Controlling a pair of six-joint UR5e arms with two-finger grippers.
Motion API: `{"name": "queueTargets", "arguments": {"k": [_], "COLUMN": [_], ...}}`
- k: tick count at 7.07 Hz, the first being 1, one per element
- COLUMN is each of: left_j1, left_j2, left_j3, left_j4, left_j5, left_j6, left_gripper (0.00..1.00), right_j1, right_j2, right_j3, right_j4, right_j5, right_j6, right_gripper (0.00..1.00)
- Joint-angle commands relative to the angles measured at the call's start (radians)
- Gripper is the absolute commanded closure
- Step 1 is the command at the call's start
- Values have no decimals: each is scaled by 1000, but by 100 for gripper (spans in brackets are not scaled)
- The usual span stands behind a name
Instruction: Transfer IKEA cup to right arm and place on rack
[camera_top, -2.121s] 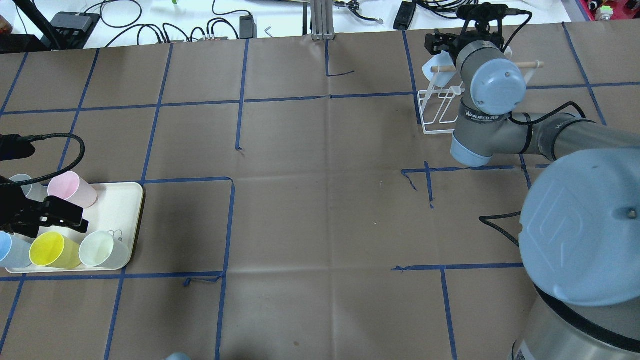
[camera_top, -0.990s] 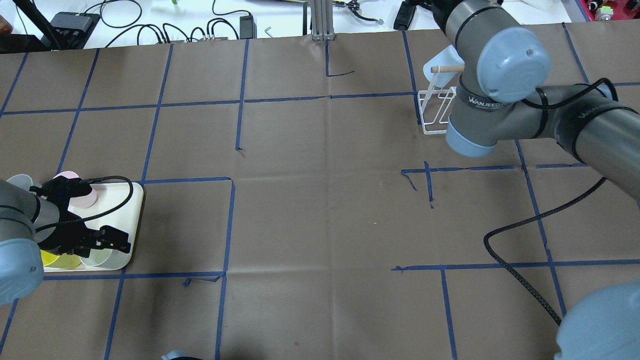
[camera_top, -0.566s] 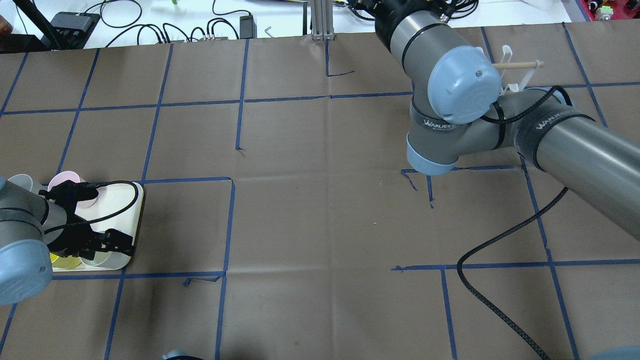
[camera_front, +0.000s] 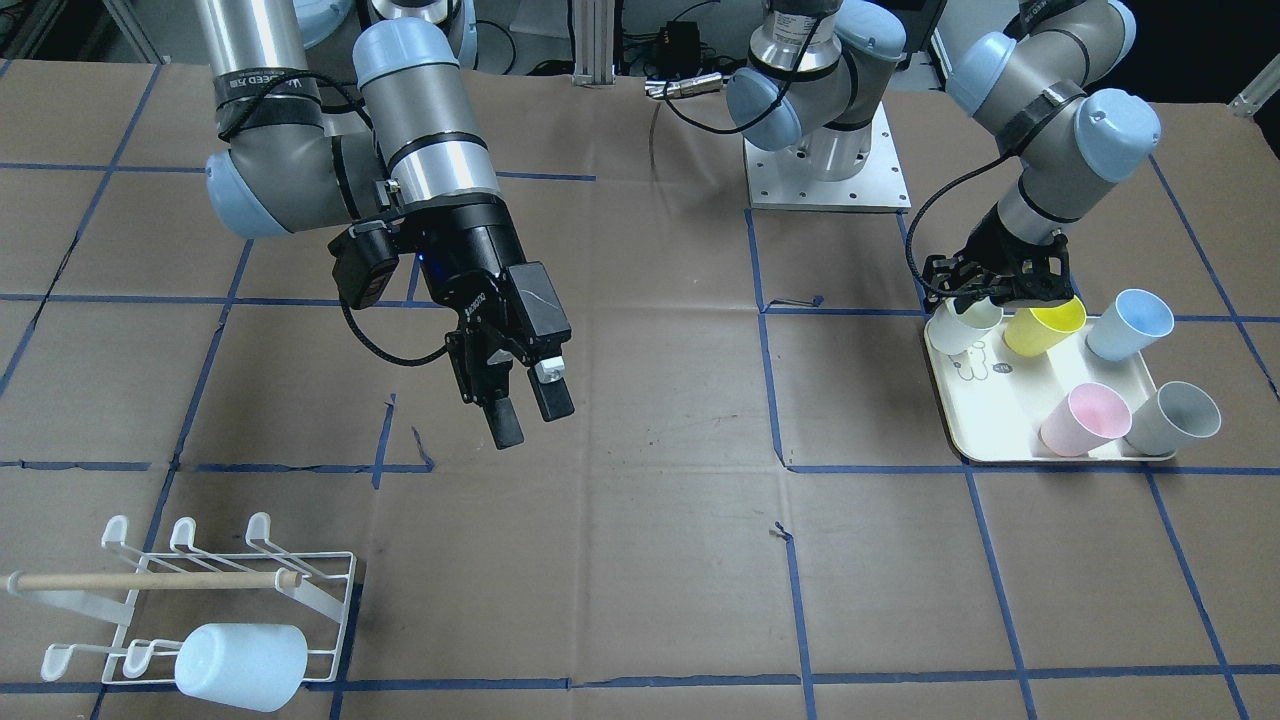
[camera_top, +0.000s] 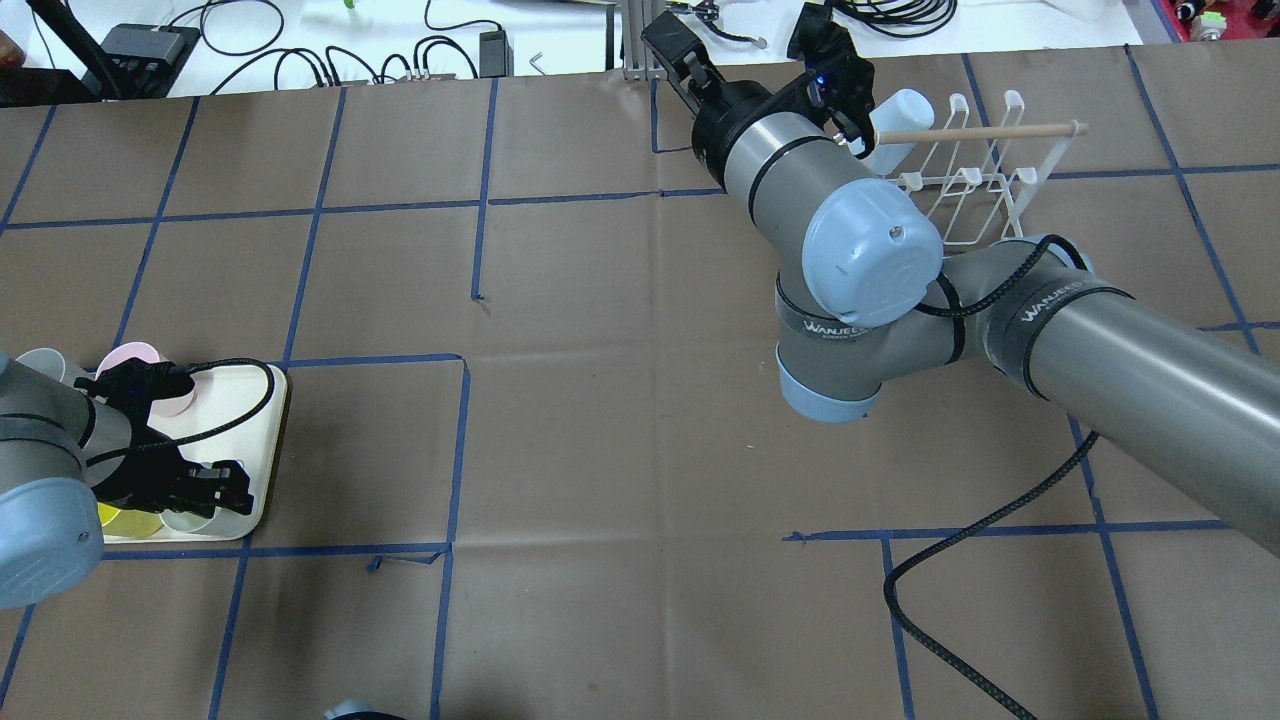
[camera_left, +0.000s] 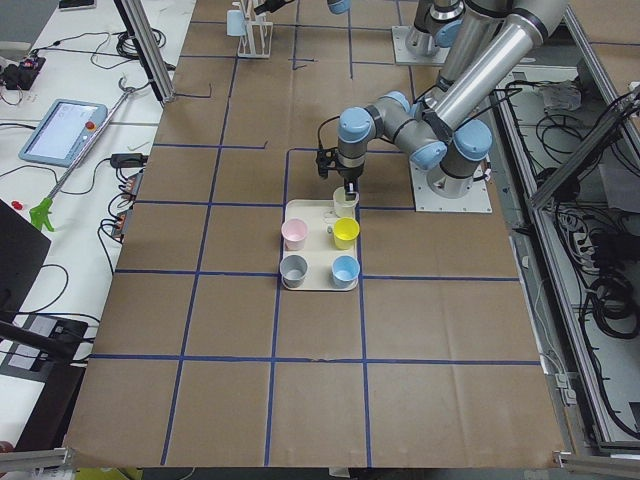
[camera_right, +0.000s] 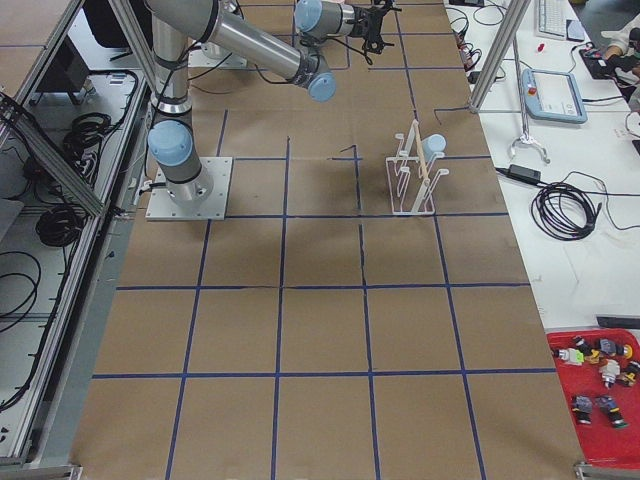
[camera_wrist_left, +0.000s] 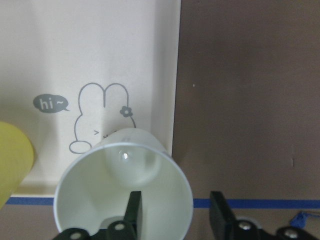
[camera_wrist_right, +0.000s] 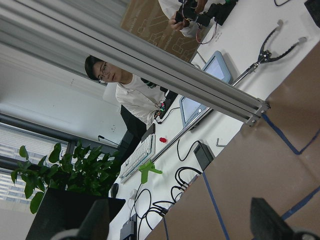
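My left gripper (camera_front: 985, 300) is open low over the cream tray (camera_front: 1000, 425). It straddles the rim of a whitish cup (camera_wrist_left: 122, 192) that stands upright; one finger (camera_wrist_left: 134, 215) is inside the cup and the other is outside. My right gripper (camera_front: 520, 415) is open and empty, hanging above the table's middle and away from the rack. The white wire rack (camera_front: 200, 600) with its wooden dowel stands at the far right in the overhead view (camera_top: 985, 180). A pale cup (camera_front: 240, 652) hangs on it.
On the tray stand a yellow cup (camera_front: 1045, 325), a blue cup (camera_front: 1130, 325), a pink cup (camera_front: 1085, 418) and a grey cup (camera_front: 1175, 418). The right arm's black cable (camera_top: 960, 540) trails over the table. A person shows in the right wrist view (camera_wrist_right: 130, 90).
My right arm has swung away from the rack toward the table's middle, which uncovers the rack and its cup. My left gripper has come over the tray and lowered onto the whitish cup.
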Motion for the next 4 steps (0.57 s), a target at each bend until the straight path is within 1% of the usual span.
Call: {"name": "queueTargets", "arguments": {"k": [1, 2, 3, 4], "left_j1": [2, 2, 2, 0], "left_j2": [9, 23, 20, 20], "left_j3": [5, 11, 29, 63], "left_j4": [0, 0, -6, -9], "left_j5": [6, 7, 7, 4], "left_j6": [0, 1, 0, -2], "left_gripper": [100, 100, 100, 100], "right_j1": [-11, -23, -47, -66], "right_j2": [10, 12, 0, -3], "right_j3": [38, 58, 76, 99], "right_j4": [-150, -169, -164, -180], "right_j5": [11, 67, 86, 117], "right_j6": [96, 219, 287, 286], "right_gripper": [0, 0, 0, 0]}}
